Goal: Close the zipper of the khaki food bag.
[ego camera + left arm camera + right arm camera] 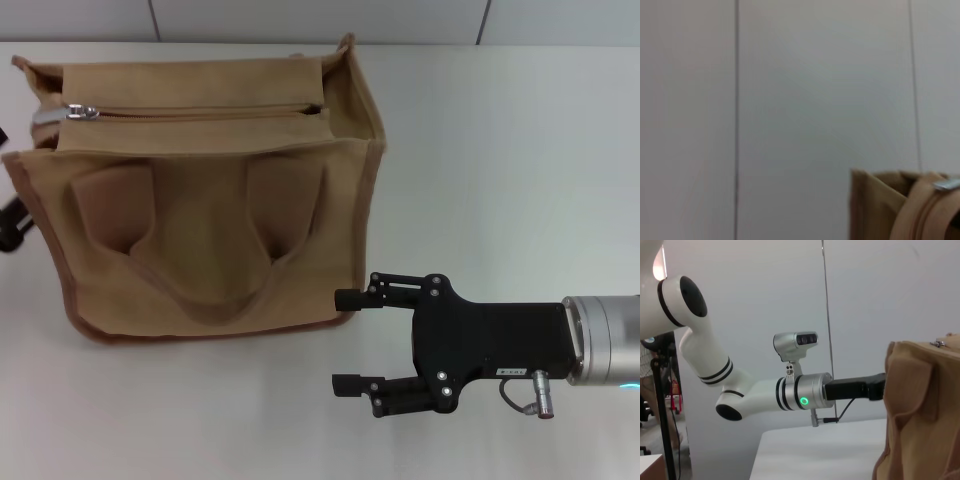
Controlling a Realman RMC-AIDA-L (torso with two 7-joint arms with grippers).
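The khaki food bag (pixel 210 200) stands on the white table at the left, one handle folded down over its front. The zipper (pixel 200 113) runs along its top, with the silver pull tab (pixel 82 111) at the bag's left end. My right gripper (pixel 345 340) is open and empty, low over the table just off the bag's front right corner. My left gripper (pixel 10 225) shows only as dark parts at the bag's left side. The right wrist view shows it (pixel 865 387) reaching behind the bag (pixel 920 410). The left wrist view shows the bag's corner (pixel 880 205) and the tab (pixel 946 185).
White table (pixel 500 150) stretches to the right of the bag and in front of it. A pale panelled wall (pixel 300 20) stands behind. The left arm's white links (pixel 715 365) show in the right wrist view.
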